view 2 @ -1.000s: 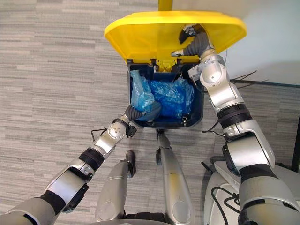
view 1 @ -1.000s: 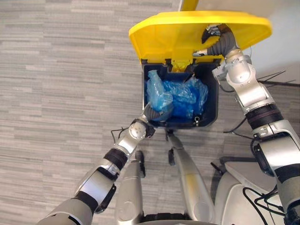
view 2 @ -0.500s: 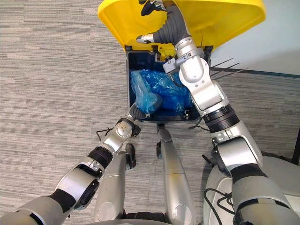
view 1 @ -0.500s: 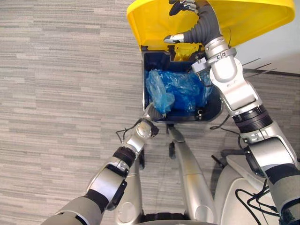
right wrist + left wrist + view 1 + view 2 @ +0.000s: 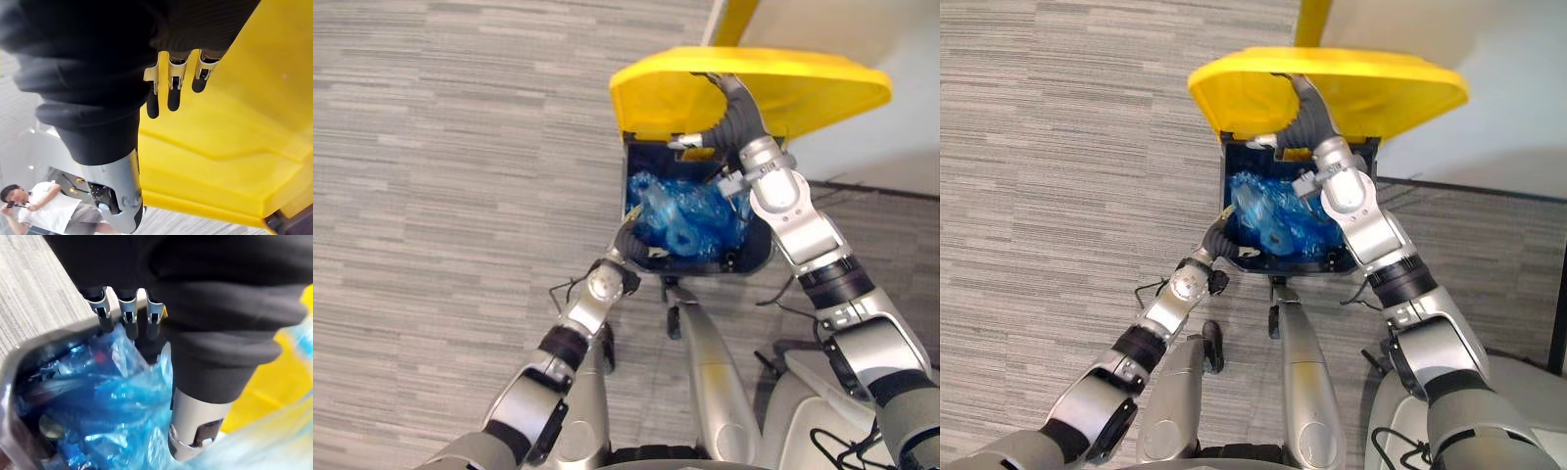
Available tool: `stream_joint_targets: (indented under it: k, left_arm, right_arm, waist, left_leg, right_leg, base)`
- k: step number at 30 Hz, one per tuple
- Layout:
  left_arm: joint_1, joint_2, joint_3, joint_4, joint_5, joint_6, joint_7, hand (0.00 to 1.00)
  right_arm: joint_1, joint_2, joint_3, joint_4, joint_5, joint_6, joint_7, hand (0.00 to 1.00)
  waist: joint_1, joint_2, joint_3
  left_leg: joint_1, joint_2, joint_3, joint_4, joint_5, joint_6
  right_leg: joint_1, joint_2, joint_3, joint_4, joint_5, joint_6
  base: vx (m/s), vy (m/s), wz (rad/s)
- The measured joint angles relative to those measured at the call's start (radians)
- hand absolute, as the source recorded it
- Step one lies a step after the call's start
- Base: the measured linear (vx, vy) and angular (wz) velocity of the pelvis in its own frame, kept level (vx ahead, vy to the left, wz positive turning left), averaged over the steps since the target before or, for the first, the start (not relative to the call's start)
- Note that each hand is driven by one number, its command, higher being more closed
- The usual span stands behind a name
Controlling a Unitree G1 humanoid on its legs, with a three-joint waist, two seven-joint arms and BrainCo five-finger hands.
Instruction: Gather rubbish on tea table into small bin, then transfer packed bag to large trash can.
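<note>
Right hand [image 5: 122,161] propping yellow lid [image 5: 656,98] up, fingers [image 5: 174,98] straight, released. Left hand [image 5: 195,426] hanging inside large trash can [image 5: 756,257], relaxed fingers [image 5: 129,323] touching blue bag [image 5: 690,220].

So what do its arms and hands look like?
The left arm and right arm are silver-grey rounded segments with black bands. The left hand and right hand have silver fingers with dark tips, and dark ribbed covers over the wrists.

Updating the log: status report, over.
Left hand open, touching blue bag. Bag inside large trash can. Right hand open, propping yellow lid up.
</note>
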Motion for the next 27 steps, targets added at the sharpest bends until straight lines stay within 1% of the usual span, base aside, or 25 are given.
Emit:
stream_joint_targets:
  k: [1,2,3,4,6,7,8,9,10,11,12,13,14,15,16,17,18,19,21,22,23,24,25,26,27]
  left_arm:
    - [0.064,0.026,0.048,0.000,-0.054,-0.009,-0.012,0.00]
    - [0.098,0.037,0.071,0.000,-0.079,-0.011,-0.021,0.00]
    - [0.168,0.056,0.119,0.000,-0.118,-0.016,-0.033,0.00]
    - [0.220,0.064,0.157,0.001,-0.136,-0.018,-0.043,0.00]
    - [0.315,0.082,0.227,0.005,-0.154,-0.019,-0.053,0.00]
    - [0.367,0.090,0.264,0.011,-0.156,-0.018,-0.066,0.00]
    - [0.399,0.089,0.290,0.013,-0.156,-0.018,-0.072,0.00]
    - [0.430,0.087,0.313,0.012,-0.156,-0.017,-0.080,0.00]
    - [0.465,0.084,0.335,0.012,-0.156,-0.016,-0.084,0.00]
    - [0.501,0.077,0.356,0.013,-0.156,-0.010,-0.086,0.00]
    - [0.513,0.071,0.369,0.013,-0.156,-0.006,-0.087,0.00]
    - [0.527,0.060,0.393,0.013,-0.156,0.003,-0.090,0.00]
    - [0.532,0.056,0.402,0.013,-0.156,0.006,-0.094,0.00]
    - [0.550,0.055,0.412,0.011,-0.155,0.009,-0.106,0.00]
    - [0.567,0.054,0.415,-0.005,-0.154,0.010,-0.111,0.00]
    - [0.578,0.051,0.419,-0.016,-0.154,0.012,-0.116,0.00]
    - [0.584,0.036,0.426,-0.040,-0.154,0.016,-0.130,0.00]
    - [0.586,0.006,0.426,-0.054,-0.151,0.020,-0.142,0.00]
    - [0.590,-0.021,0.426,-0.066,-0.145,0.020,-0.157,0.00]
    - [0.591,-0.031,0.425,-0.067,-0.141,0.019,-0.172,0.00]
    - [0.587,-0.029,0.425,-0.068,-0.135,0.019,-0.173,0.00]
    - [0.581,-0.030,0.425,-0.067,-0.134,0.019,-0.173,0.00]
    - [0.578,-0.031,0.420,-0.064,-0.132,0.020,-0.174,0.00]
    - [0.580,-0.028,0.420,-0.063,-0.129,0.020,-0.174,0.00]
    - [0.580,-0.026,0.420,-0.063,-0.127,0.020,-0.173,0.00]
  right_arm:
    - [0.063,0.002,-0.039,0.005,-0.012,0.000,0.011,0.00]
    - [0.090,0.002,-0.055,0.006,-0.018,0.000,0.013,0.00]
    - [0.143,0.004,-0.081,0.007,-0.025,0.000,0.017,0.00]
    - [0.176,0.005,-0.091,0.010,-0.029,0.000,0.023,0.00]
    - [0.225,0.018,-0.091,0.032,-0.032,-0.004,0.034,0.00]
    - [0.260,0.031,-0.092,0.040,-0.041,-0.004,0.043,0.00]
    - [0.288,0.039,-0.092,0.042,-0.053,-0.004,0.056,0.00]
    - [0.315,0.049,-0.091,0.043,-0.066,-0.004,0.065,0.00]
    - [0.343,0.062,-0.088,0.053,-0.073,-0.005,0.081,0.00]
    - [0.369,0.075,-0.089,0.065,-0.081,-0.009,0.098,0.00]
    - [0.389,0.082,-0.092,0.072,-0.090,-0.013,0.102,0.00]
    - [0.454,0.099,-0.112,0.073,-0.101,-0.015,0.112,0.00]
    - [0.494,0.112,-0.128,0.074,-0.107,-0.015,0.121,0.00]
    - [0.568,0.137,-0.152,0.080,-0.108,-0.015,0.129,0.00]
    - [0.635,0.161,-0.173,0.080,-0.110,-0.015,0.142,0.00]
    - [0.668,0.173,-0.182,0.080,-0.114,-0.016,0.143,0.00]
    - [0.722,0.193,-0.208,0.080,-0.132,-0.016,0.151,0.00]
    - [0.762,0.204,-0.234,0.082,-0.144,-0.012,0.162,0.00]
    - [0.816,0.206,-0.245,0.087,-0.147,-0.012,0.163,0.00]
    - [0.844,0.205,-0.249,0.115,-0.147,-0.013,0.166,0.00]
    - [0.843,0.207,-0.253,0.140,-0.147,-0.013,0.169,0.00]
    - [0.840,0.206,-0.261,0.157,-0.147,-0.013,0.175,0.00]
    - [0.840,0.205,-0.280,0.190,-0.147,-0.009,0.183,0.00]
    - [0.850,0.203,-0.287,0.208,-0.147,-0.006,0.184,0.00]
    - [0.856,0.202,-0.287,0.211,-0.147,-0.003,0.185,0.00]
  waist:
    - [0.001,-0.004,-0.015]
    - [0.002,-0.005,-0.015]
    - [0.001,-0.006,-0.018]
    - [0.001,-0.009,-0.030]
    - [0.011,-0.032,-0.067]
    - [0.023,-0.042,-0.074]
    - [0.032,-0.047,-0.079]
    - [0.035,-0.050,-0.081]
    - [0.050,-0.053,-0.082]
    - [0.058,-0.053,-0.083]
    - [0.056,-0.053,-0.083]
    - [0.054,-0.054,-0.089]
    - [0.052,-0.055,-0.102]
    - [0.050,-0.059,-0.130]
    - [0.046,-0.069,-0.152]
    - [0.043,-0.077,-0.167]
    - [0.037,-0.090,-0.178]
    - [0.021,-0.079,-0.189]
    - [0.022,-0.076,-0.222]
    - [0.022,-0.076,-0.261]
    - [0.022,-0.081,-0.270]
    - [0.022,-0.078,-0.271]
    - [0.019,-0.059,-0.276]
    - [0.018,-0.046,-0.291]
    - [0.018,-0.041,-0.296]
  left_leg:
    - [0.032,-0.005,-0.005,-0.012,0.005,0.006]
    - [0.055,-0.007,-0.005,-0.016,0.006,0.008]
    - [0.100,-0.013,-0.005,-0.017,0.006,0.008]
    - [0.121,-0.020,-0.004,-0.017,0.007,0.012]
    - [0.144,-0.043,0.011,-0.021,0.014,0.028]
    - [0.160,-0.053,0.033,-0.020,0.020,0.042]
    - [0.164,-0.064,0.050,-0.012,0.023,0.051]
    - [0.165,-0.057,0.067,-0.006,0.028,0.070]
    - [0.168,-0.056,0.092,-0.005,0.036,0.085]
    - [0.165,-0.043,0.127,-0.002,0.043,0.097]
    - [0.162,-0.038,0.136,-0.004,0.049,0.103]
    - [0.163,-0.028,0.141,-0.031,0.072,0.100]
    - [0.167,-0.023,0.138,-0.053,0.088,0.095]
    - [0.164,-0.010,0.136,-0.106,0.124,0.082]
    - [0.159,0.002,0.134,-0.141,0.150,0.064]
    - [0.149,0.007,0.133,-0.148,0.156,0.057]
    - [0.134,0.011,0.120,-0.161,0.168,0.038]
    - [0.137,0.021,0.105,-0.206,0.194,0.019]
    - [0.157,0.033,0.105,-0.278,0.237,0.008]
    - [0.157,0.041,0.118,-0.333,0.271,0.005]
    - [0.154,0.041,0.133,-0.348,0.283,-0.003]
    - [0.150,0.041,0.140,-0.349,0.287,-0.005]
    - [0.150,0.045,0.136,-0.358,0.295,-0.002]
    - [0.154,0.045,0.136,-0.378,0.303,-0.009]
    - [0.156,0.044,0.136,-0.383,0.305,-0.010]
  right_leg:
    - [0.038,-0.005,-0.005,-0.012,0.000,0.000]
    - [0.061,-0.008,-0.006,-0.015,0.000,0.000]
    - [0.110,-0.013,-0.006,-0.023,0.000,0.000]
    - [0.134,-0.017,-0.002,-0.029,0.003,0.004]
    - [0.146,-0.026,0.020,-0.036,0.018,0.026]
    - [0.166,-0.029,0.037,-0.058,0.042,0.055]
    - [0.179,-0.027,0.046,-0.084,0.066,0.054]
    - [0.195,-0.032,0.046,-0.119,0.072,0.065]
    - [0.191,-0.065,-0.011,-0.109,0.030,0.051]
    - [0.156,-0.099,-0.044,-0.008,0.011,0.021]
    - [0.143,-0.110,-0.054,0.068,0.003,0.009]
    - [0.135,-0.133,-0.065,0.225,-0.017,-0.016]
    - [0.136,-0.143,-0.072,0.293,-0.034,-0.028]
    - [0.155,-0.155,-0.071,0.391,-0.077,-0.031]
    - [0.204,-0.170,-0.058,0.441,-0.094,-0.025]
    - [0.233,-0.177,-0.047,0.435,-0.114,-0.004]
    - [0.248,-0.163,-0.051,0.379,-0.136,0.038]
    - [0.267,-0.130,-0.054,0.316,-0.138,0.042]
    - [0.310,-0.092,-0.063,0.187,-0.147,0.052]
    - [0.347,-0.061,-0.064,0.044,-0.150,0.048]
    - [0.366,-0.052,-0.059,-0.030,-0.157,0.036]
    - [0.375,-0.047,-0.055,-0.067,-0.154,0.022]
    - [0.382,-0.034,-0.052,-0.103,-0.130,0.019]
    - [0.385,-0.030,-0.050,-0.119,-0.120,0.020]
    - [0.387,-0.029,-0.049,-0.124,-0.116,0.020]
  base:
    - [0.03,0.036,0.24]
    - [0.00,0.070,0.14]
    - [-0.03,0.071,0.05]
    - [-0.07,0.104,-0.01]
    - [-0.13,0.105,-0.23]
    - [-0.15,0.091,-0.37]
    - [-0.20,0.079,-0.32]
    - [-0.24,0.074,-0.46]
    - [-0.31,0.059,-0.65]
    - [-0.33,0.031,-0.67]
    - [-0.28,-0.001,-0.50]
    - [-0.21,-0.054,-0.18]
    - [-0.11,-0.105,-0.12]
    - [-0.06,-0.168,-0.09]
    - [-0.02,-0.181,-0.12]
    - [-0.04,-0.231,-0.18]
    - [-0.06,-0.232,-0.05]
    - [-0.06,-0.213,-0.08]
    - [-0.01,-0.161,-0.31]
    - [-0.03,-0.177,-0.57]
    - [-0.06,-0.141,-0.50]
    - [-0.11,-0.097,-0.33]
    - [-0.11,-0.040,-0.21]
    - [-0.10,-0.011,-0.11]
    - [-0.05,0.003,-0.02]
